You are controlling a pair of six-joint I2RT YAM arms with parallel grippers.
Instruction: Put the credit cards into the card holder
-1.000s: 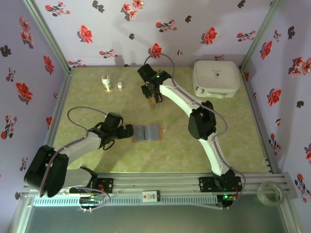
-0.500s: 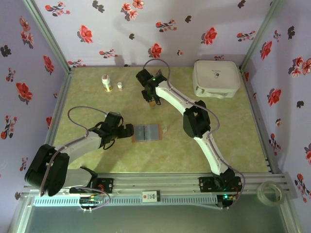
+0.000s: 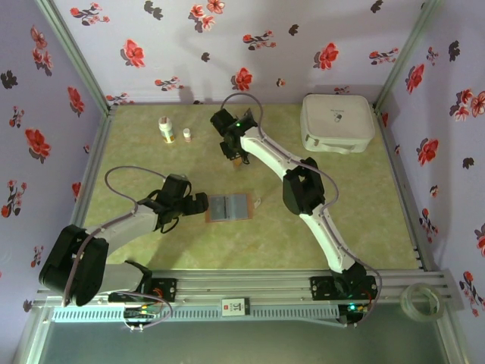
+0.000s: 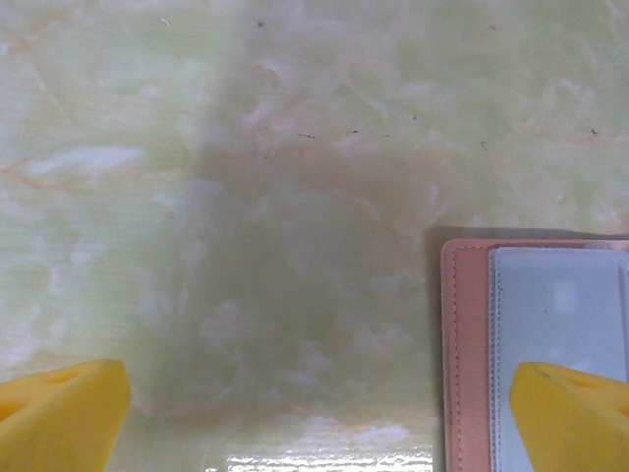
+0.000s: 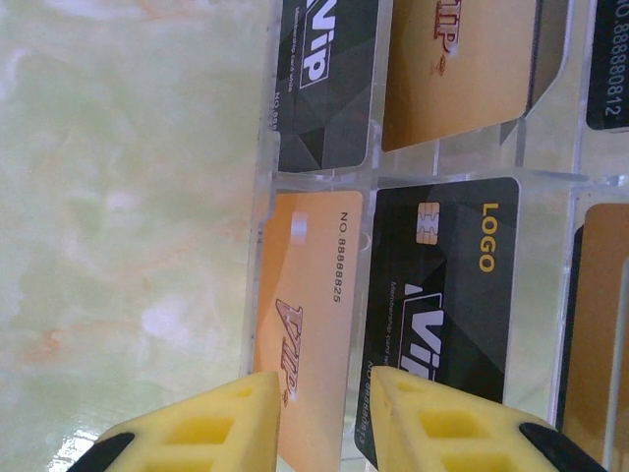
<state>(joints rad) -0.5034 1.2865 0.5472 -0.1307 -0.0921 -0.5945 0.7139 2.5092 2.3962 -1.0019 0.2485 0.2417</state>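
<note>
Credit cards sit in the compartments of a clear slotted rack in the right wrist view. A black one marked LOGO lies at the centre, an orange one sits just left of it, and more black and gold ones run along the top and right edges of the frame. The right gripper hangs directly over them. Its yellow fingers at the bottom of the frame are separated by only a narrow gap and clamp nothing. The lower end of the orange card shows through that gap, but I cannot tell whether either finger touches a card.

In the overhead view the right gripper is stretched to the upper centre of the table, over the rack. The card holder lies spread flat at the centre of the frame, well apart from the rack, with its grey-blue lining facing up. The left gripper rests just left of it.

In the left wrist view the left gripper is spread wide. One yellow fingertip is in the lower left corner and the other is in the lower right, over the lining of the card holder, whose reddish-brown stitched edge runs down the right side.

A white rounded case sits at the upper right of the table, and two small bottles stand at the upper left.
</note>
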